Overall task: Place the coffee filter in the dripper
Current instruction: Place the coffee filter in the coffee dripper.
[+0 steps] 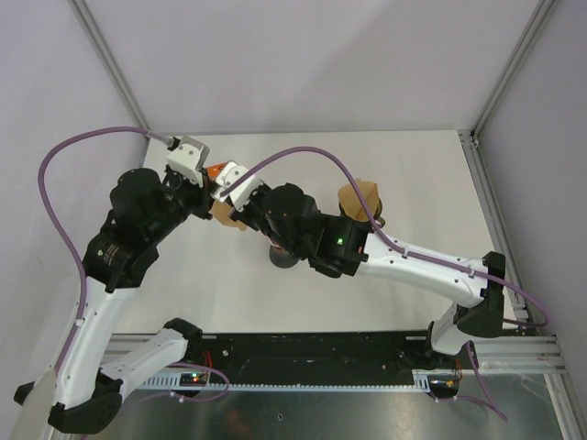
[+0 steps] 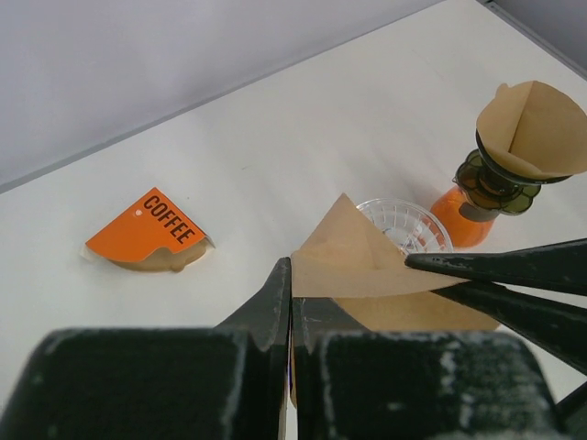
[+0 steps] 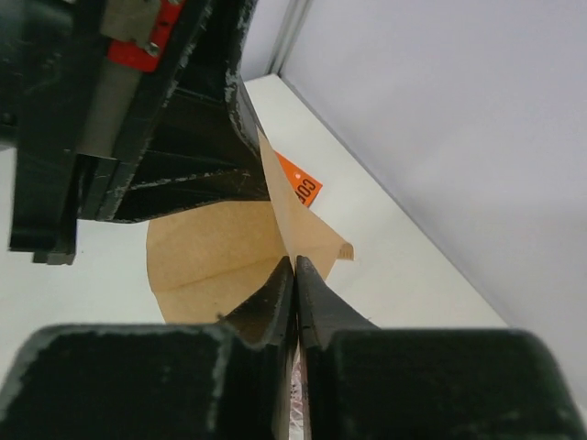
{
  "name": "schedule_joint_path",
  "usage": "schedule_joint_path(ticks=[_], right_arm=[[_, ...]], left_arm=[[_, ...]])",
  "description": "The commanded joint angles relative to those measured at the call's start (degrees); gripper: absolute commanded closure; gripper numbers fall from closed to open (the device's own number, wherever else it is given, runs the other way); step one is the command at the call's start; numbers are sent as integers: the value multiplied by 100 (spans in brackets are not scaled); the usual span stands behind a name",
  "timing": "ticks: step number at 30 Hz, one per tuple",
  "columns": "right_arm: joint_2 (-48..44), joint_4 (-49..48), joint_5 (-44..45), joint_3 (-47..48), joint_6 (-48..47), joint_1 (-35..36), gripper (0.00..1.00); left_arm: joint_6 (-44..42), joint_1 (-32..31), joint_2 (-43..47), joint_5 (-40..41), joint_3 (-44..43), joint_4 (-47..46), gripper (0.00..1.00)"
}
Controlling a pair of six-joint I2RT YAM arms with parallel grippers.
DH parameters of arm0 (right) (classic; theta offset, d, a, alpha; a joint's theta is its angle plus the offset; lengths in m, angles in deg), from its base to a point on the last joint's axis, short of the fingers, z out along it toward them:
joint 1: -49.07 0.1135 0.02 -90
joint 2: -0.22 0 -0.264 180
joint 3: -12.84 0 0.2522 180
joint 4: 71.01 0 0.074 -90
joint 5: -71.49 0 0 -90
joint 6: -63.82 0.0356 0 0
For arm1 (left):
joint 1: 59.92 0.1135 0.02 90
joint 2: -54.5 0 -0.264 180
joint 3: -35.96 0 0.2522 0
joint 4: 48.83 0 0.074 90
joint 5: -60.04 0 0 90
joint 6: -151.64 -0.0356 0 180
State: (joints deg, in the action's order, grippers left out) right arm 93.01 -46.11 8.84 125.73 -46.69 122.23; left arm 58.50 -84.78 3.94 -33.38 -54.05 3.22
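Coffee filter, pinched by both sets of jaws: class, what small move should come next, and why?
Probably open the left gripper to leave the coffee filter in the right gripper: both sets of jaws are shut on it, it looks already spread open, and the clear dripper stands empty just beyond it.

We counted two brown paper filters (image 2: 367,266) (image 2: 537,124), one clear dripper (image 2: 408,225), one orange packet (image 2: 147,234) marked COFFEE, one dark holder (image 2: 495,183) on one orange base (image 2: 456,215), and two grippers (image 2: 291,280) (image 3: 295,270).

Brown coffee filter (image 1: 222,214) between left hand (image 1: 209,203) and right hand (image 1: 240,218), tip to tip
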Motion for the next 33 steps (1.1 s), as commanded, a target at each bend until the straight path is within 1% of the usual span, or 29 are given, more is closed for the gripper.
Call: schedule_joint_path(ticks=[1, 3, 7, 9, 10, 11, 12, 15, 17, 19, 21, 22, 24, 27, 31, 33], right_arm=[[4, 129, 449, 294, -106, -5, 98], [-33, 135, 623, 292, -77, -15, 99], [-121, -20, 1122, 213, -74, -24, 100], [-176, -170, 1224, 142, -75, -27, 100], [-188, -220, 1226, 124, -71, -33, 100], [-194, -245, 1210, 124, -60, -36, 100], [-184, -222, 1197, 133, -28, -46, 100], [-185, 45, 1093, 217, 377, -213, 100], [-284, 367, 748, 242, 938, -491, 100], [-421, 658, 249, 204, 1562, -875, 100], [-521, 898, -146, 190, 2030, -1149, 100], [-545, 1070, -381, 232, 2216, -1280, 100], [-568, 1394, -921, 320, 2686, -1578, 100], [-521, 1929, -1778, 451, 3373, -1988, 100], [-427, 2402, -2913, 485, 3875, -2377, 100], [-391, 2536, -3285, 432, 4017, -2483, 100]], left_arm=[[-163, -45, 77, 41, 38, 2, 100], [-179, -49, 74, 87, 35, 3, 100], [-175, -50, 61, 37, 31, 7, 100], [-156, -42, 57, -90, 25, 18, 94], [-141, -48, 56, -160, 19, 20, 87], [-116, -46, 56, -269, 3, 25, 78], [-81, -46, 56, -359, -18, 36, 70], [-15, -46, 62, -801, -170, 136, 44], [67, -45, 53, -904, -360, 208, 30], [111, -45, 37, -927, -554, 279, 19], [164, -45, 9, -903, -713, 325, 10], [186, -45, -3, -882, -776, 345, 7], [242, -45, -25, -836, -845, 372, 4], [356, -45, -34, -736, -846, 375, 3], [532, -37, -40, -578, -700, 370, 3], [584, -32, -52, -512, -593, 366, 3]])
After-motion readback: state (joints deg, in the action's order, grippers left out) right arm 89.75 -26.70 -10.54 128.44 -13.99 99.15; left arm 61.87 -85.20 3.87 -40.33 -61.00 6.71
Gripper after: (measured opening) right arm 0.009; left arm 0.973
